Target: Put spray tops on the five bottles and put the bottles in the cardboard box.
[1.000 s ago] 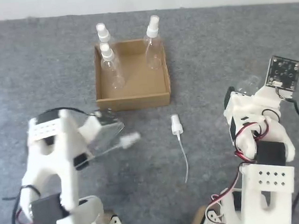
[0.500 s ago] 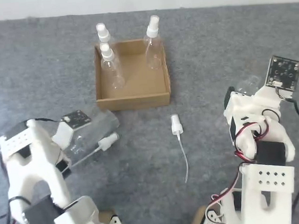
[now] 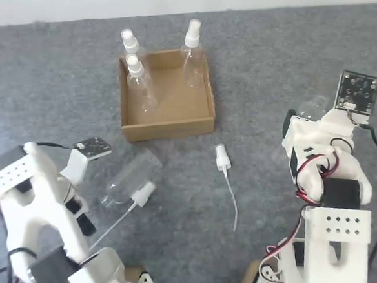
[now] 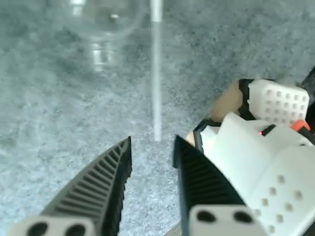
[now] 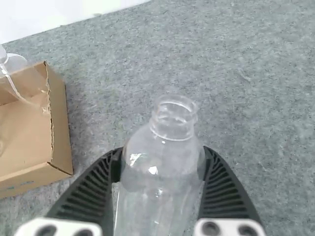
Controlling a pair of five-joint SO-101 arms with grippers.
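Uncapped bottle (image 5: 172, 120) stands clamped in right pincer (image 5: 162, 156); left pincer (image 4: 152, 141) gapes apart

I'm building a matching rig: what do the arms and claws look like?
The left arm and right arm are white plastic with black motor blocks and perforated brackets; red and black wires run on the right one. The left claw and right claw have black ribbed fingers on white bases.
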